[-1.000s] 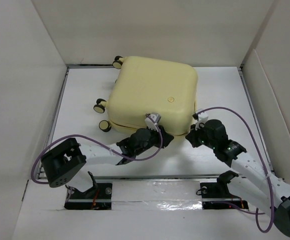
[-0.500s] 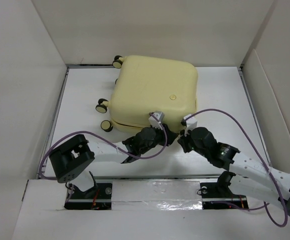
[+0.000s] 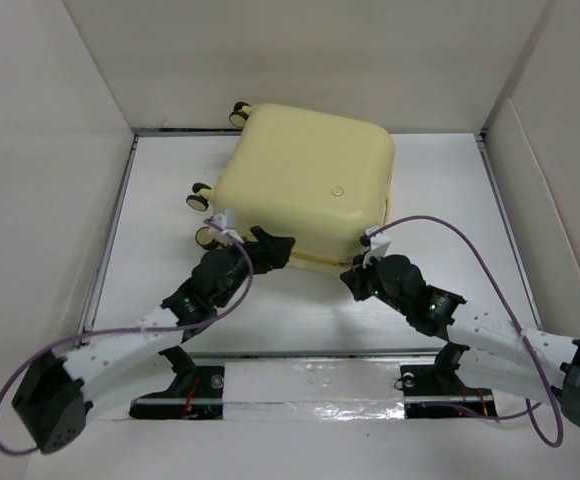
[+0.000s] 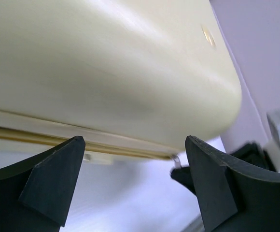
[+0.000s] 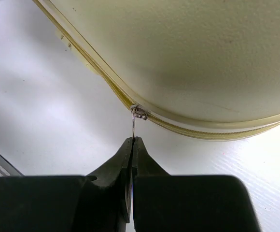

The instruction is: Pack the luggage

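Since the earlier frame the left gripper (image 3: 270, 248) has been swung leftward along the near edge of the luggage (image 3: 310, 180). Its jaws have been spread wide and nothing is held. The right gripper (image 5: 132, 141) is pinched fully onto the zipper pull (image 5: 133, 126). The luggage lies flat toward the back of the table (image 3: 440, 190), wheels at left. Judgement: the pull is best drawn in line with the zipper track (image 5: 198, 130), low and steady, with the shell braced by the left jaws against sliding.

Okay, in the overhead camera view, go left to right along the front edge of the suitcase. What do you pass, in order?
caster wheel at the luggage's near-left corner → left gripper, open → right gripper, shut on the zipper pull
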Available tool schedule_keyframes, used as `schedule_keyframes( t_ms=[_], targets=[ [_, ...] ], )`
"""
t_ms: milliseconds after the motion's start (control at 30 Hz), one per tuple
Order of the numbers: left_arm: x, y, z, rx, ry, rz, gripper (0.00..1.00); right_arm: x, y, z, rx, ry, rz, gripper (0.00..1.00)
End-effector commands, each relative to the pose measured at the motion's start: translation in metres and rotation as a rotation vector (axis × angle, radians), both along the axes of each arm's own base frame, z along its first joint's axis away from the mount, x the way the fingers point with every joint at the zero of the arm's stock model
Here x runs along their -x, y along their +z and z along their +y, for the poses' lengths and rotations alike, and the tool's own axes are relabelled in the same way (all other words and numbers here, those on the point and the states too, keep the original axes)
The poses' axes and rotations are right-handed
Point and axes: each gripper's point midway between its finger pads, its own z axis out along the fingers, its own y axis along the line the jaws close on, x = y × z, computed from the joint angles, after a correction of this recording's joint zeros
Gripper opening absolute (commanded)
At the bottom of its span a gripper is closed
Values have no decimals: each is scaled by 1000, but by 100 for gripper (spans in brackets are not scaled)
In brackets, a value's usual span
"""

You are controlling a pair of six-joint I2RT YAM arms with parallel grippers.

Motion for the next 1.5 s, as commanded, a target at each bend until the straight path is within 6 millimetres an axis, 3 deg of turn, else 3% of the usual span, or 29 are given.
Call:
schedule_keyframes(
  t_ms=[0, 100, 233, 333, 367, 433, 567, 767, 1000, 1033, 1300, 1333, 1367, 1467],
  targets=[
    [-10, -16, 76, -25, 262, 99, 85, -10, 49, 21, -177, 51, -113, 0],
    [-20, -9, 145, 23, 507, 99, 91, -9, 47, 21, -170, 67, -114, 0],
    [-32, 20, 188, 142, 650, 21, 93, -10, 42, 19, -154, 85, -111, 0],
    [-52, 36, 206, 191, 734, -11, 92, -7, 38, 20, -148, 124, -97, 0],
    [-64, 28, 208, 174, 749, 18, 93, -4, 39, 21, -149, 140, -98, 0],
    [-81, 42, 215, 199, 765, 3, 93, -2, 37, 21, -141, 148, -95, 0],
    [-123, 25, 236, 238, 735, 90, 92, -1, 36, 20, -144, 164, -95, 0],
    [-147, 9, 234, 259, 693, 112, 92, 2, 32, 27, -144, 203, -79, 0],
    [-162, 24, 212, 281, 589, 60, 93, 6, 26, 32, -139, 237, -60, 0],
    [-162, 28, 203, 283, 565, 54, 93, 6, 26, 32, -141, 236, -60, 0],
    [-159, 48, 189, 272, 534, -19, 91, 8, 22, 29, -135, 231, -53, 0],
    [-153, 40, 185, 267, 526, -14, 90, 8, 22, 28, -135, 232, -52, 0],
    [-147, 50, 190, 278, 547, -51, 89, 8, 22, 28, -135, 230, -51, 0],
    [-136, 54, 196, 286, 579, -86, 90, 8, 23, 29, -138, 233, -53, 0]
  ],
)
